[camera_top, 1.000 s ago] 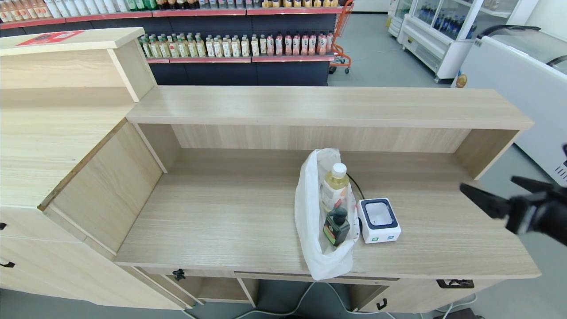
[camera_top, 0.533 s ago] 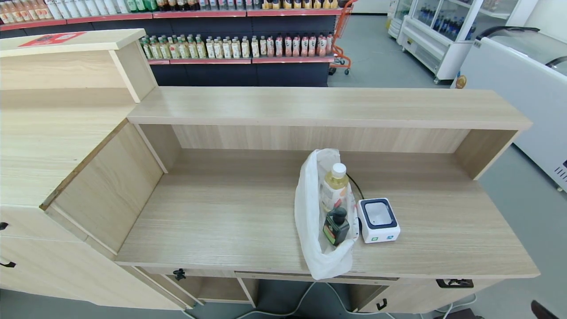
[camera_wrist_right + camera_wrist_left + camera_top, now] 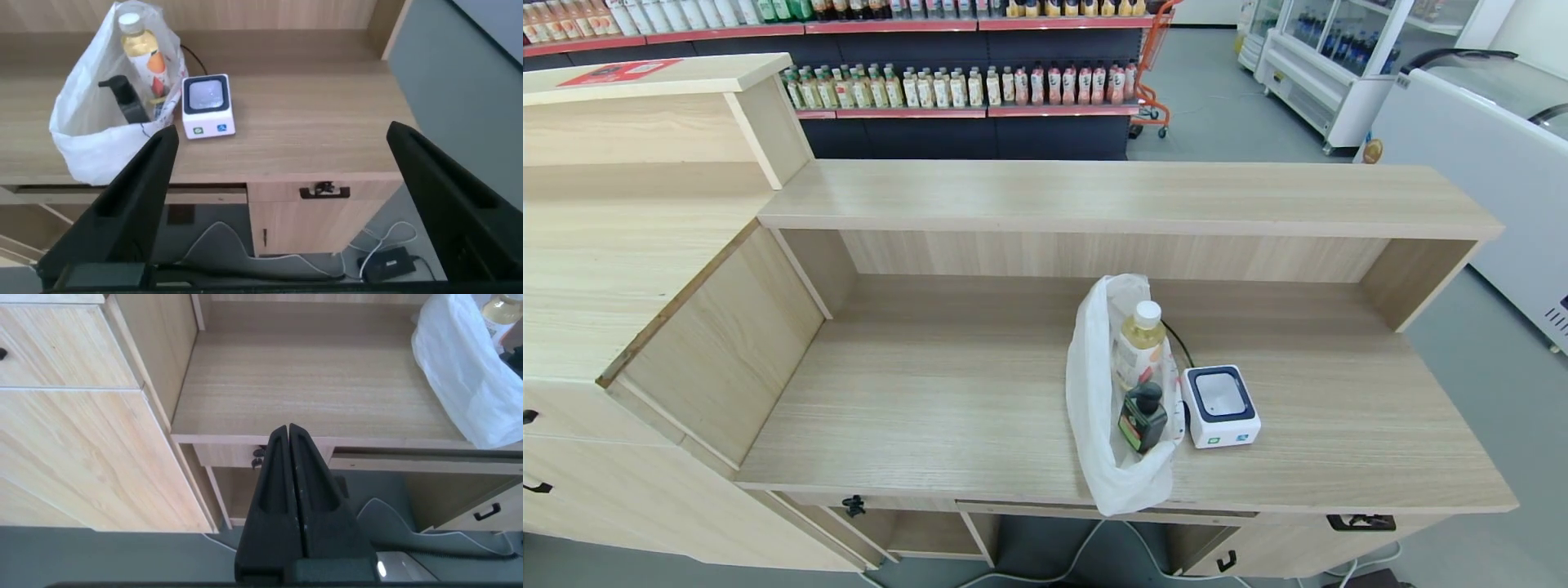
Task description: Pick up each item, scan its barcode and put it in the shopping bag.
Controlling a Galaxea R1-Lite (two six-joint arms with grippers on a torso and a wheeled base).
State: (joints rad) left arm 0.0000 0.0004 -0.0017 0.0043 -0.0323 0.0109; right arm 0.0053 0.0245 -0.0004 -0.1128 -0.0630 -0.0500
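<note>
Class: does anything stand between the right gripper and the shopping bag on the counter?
No; the scanner stands beside the shopping bag on the right side. Over the front edge of the counter the way to the bag's mouth looks free.

tool (image 3: 282, 135), fingers (image 3: 139, 196) wide apart, before the counter (image 3: 327, 139); shopping bag (image 3: 86, 135) just beside the scanner (image 3: 207, 104)

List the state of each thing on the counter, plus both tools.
shopping bag: open, standing on the counter, two bottles inside.
yellow bottle: upright in the bag, capped.
dark bottle: in the bag, capped.
scanner: on the counter, beside the bag.
left tool: shut, empty.
right tool: open, empty.
</note>
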